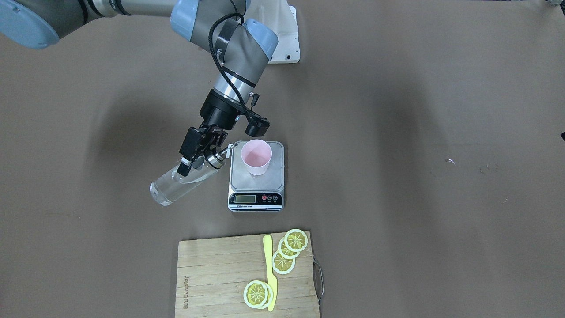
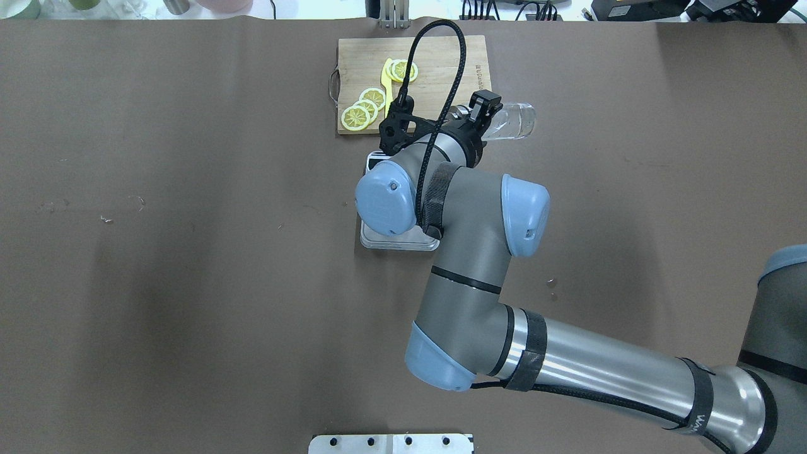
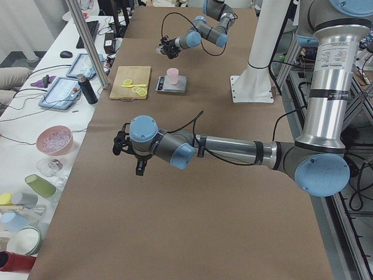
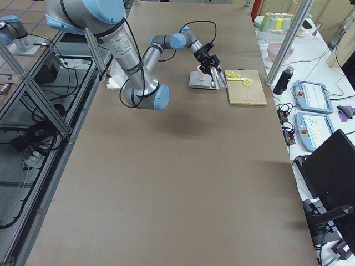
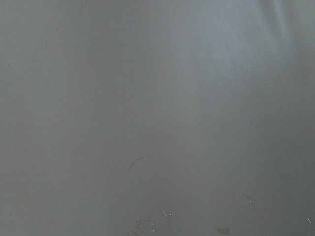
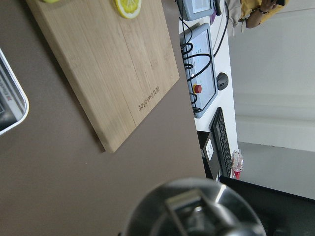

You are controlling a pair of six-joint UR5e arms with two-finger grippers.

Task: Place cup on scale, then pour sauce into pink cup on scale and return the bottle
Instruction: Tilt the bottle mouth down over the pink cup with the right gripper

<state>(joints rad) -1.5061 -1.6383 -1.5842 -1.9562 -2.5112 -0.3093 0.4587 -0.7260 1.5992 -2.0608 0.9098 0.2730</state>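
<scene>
The pale pink cup (image 1: 256, 157) stands upright on the silver platform of the scale (image 1: 274, 180). My right gripper (image 1: 194, 157) is shut on the neck end of the clear glass bottle (image 1: 176, 185). It holds the bottle tilted almost flat above the table, beside the scale. The metal spout (image 1: 228, 148) points at the cup's rim. Clear sauce lies in the bottle; no stream shows. In the overhead view the arm hides the cup. My left gripper (image 3: 140, 168) hangs over bare table far from the scale; I cannot tell whether it is open or shut.
A wooden cutting board (image 1: 212, 274) with lemon slices (image 1: 289, 249) and a yellow knife (image 1: 269, 274) lies on the operators' side of the scale. A white arm mount (image 1: 287, 39) stands behind the scale. Tablets and bowls sit on a side bench (image 3: 58, 93).
</scene>
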